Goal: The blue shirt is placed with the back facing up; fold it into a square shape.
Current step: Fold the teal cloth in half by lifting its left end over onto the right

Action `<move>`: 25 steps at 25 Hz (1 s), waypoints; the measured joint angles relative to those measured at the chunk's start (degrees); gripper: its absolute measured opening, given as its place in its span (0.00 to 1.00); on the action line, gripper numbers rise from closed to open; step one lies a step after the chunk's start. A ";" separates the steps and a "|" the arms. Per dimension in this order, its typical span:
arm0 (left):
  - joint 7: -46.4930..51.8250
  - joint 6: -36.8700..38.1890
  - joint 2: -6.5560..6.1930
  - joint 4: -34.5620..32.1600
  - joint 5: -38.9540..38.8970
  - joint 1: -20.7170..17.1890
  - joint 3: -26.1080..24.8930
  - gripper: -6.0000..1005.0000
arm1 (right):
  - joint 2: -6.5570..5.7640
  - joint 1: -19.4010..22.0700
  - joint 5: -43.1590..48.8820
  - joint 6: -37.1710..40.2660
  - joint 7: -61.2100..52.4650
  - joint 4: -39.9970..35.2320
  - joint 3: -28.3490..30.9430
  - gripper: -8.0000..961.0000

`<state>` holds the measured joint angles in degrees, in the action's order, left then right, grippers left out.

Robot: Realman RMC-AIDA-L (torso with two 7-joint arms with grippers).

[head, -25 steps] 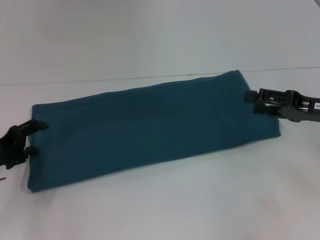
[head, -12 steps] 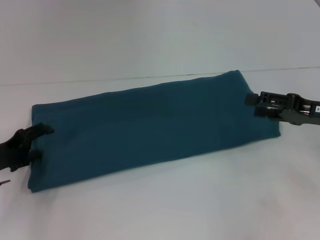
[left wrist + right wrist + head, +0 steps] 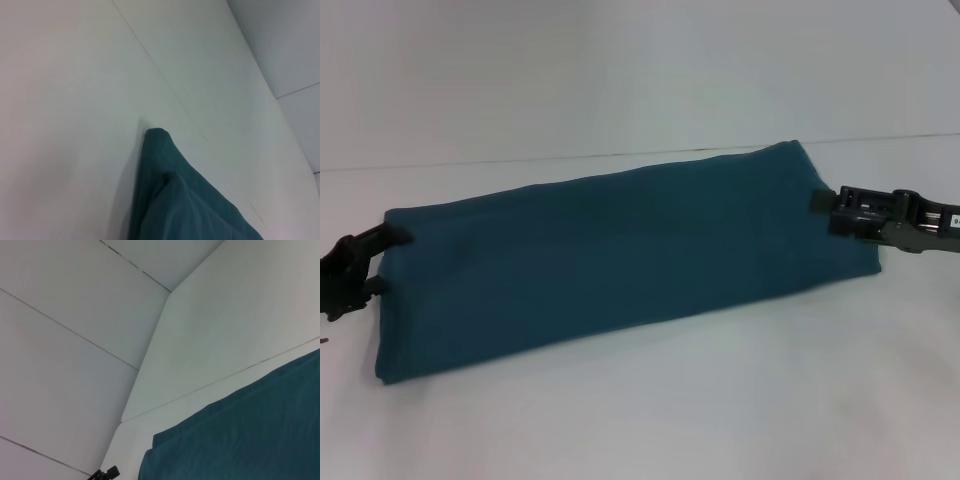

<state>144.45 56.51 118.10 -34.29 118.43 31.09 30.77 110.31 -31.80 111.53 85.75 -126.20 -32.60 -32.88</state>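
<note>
While blue shirt (image 3: 620, 260) lies folded, both tools' (image 3: 365, 265) (image 3: 825, 212) fingertips stay visible.

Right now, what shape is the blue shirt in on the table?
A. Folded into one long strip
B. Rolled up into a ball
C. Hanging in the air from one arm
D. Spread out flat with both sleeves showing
A: in the head view the blue shirt lies on the white table as one long band with no sleeves showing, the left gripper at one end and the right gripper at the other.
</note>
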 joint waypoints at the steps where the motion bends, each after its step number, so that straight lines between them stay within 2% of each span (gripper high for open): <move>1: -0.12 -0.50 0.00 0.39 0.16 0.19 0.13 0.89 | 0.00 0.01 0.00 0.02 0.00 0.00 0.00 0.92; 19: -0.48 -1.30 -0.06 1.66 2.69 0.54 1.59 0.88 | -0.01 0.20 0.50 0.03 -0.01 0.00 0.00 0.92; 25: -0.85 5.42 -0.06 -4.97 2.27 -1.04 1.53 0.88 | -0.18 0.15 0.62 -0.12 -0.01 0.00 0.01 0.92</move>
<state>143.60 61.93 118.04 -39.26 120.70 30.06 32.30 110.13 -31.65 112.15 85.63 -126.21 -32.61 -32.87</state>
